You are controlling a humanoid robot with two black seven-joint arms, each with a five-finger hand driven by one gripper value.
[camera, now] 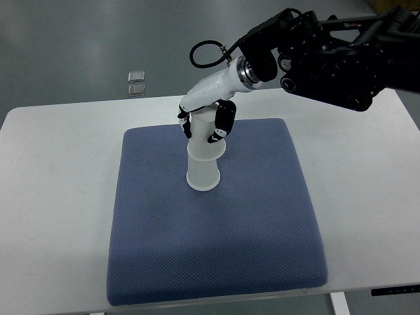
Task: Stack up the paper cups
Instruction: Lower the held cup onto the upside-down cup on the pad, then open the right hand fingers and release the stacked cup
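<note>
— Cups: where do they stand?
— A white paper cup stack (204, 164) sits upside down on the blue mat (216, 262), near its far middle, atop the white table (46, 197).
— And the hand?
— The right hand (205, 121), reaching in from the upper right, has its fingers (222, 125) clamped round the upper cup (203, 130) nested over the lower one.
— Contents?
— Hidden; the mouths face down.

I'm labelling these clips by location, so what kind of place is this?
Probably a robot lab or test room: a plain white table with only a blue mat as a work area, bare grey floor behind, and the right hand gripping stacked paper cups.
</note>
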